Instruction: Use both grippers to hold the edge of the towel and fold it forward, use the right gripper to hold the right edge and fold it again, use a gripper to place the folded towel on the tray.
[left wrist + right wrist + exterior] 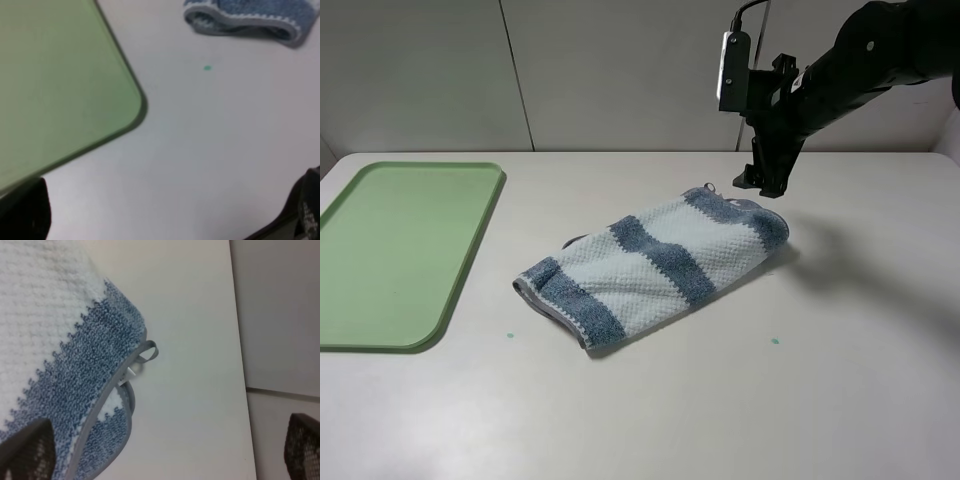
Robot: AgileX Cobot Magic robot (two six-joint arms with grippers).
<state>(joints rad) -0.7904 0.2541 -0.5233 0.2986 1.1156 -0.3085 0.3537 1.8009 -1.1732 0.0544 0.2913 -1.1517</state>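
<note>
Towel (650, 265) lies doubled over at mid-table, stripes up, set slantwise. It sits well apart from the tray (380, 250) on the left side.

Table (720, 410) is pale grey and matte, with two small green specks (775, 341) on its near half.

Left gripper (165, 220) hangs over bare table by the tray's near corner. Its fingers are spread wide and it holds nothing.

Right gripper (760, 185) hovers well above the towel's far right corner. Its jaws are wide apart and empty.

Behind is a plain grey panelled wall (620, 70) with a dark seam.
</note>
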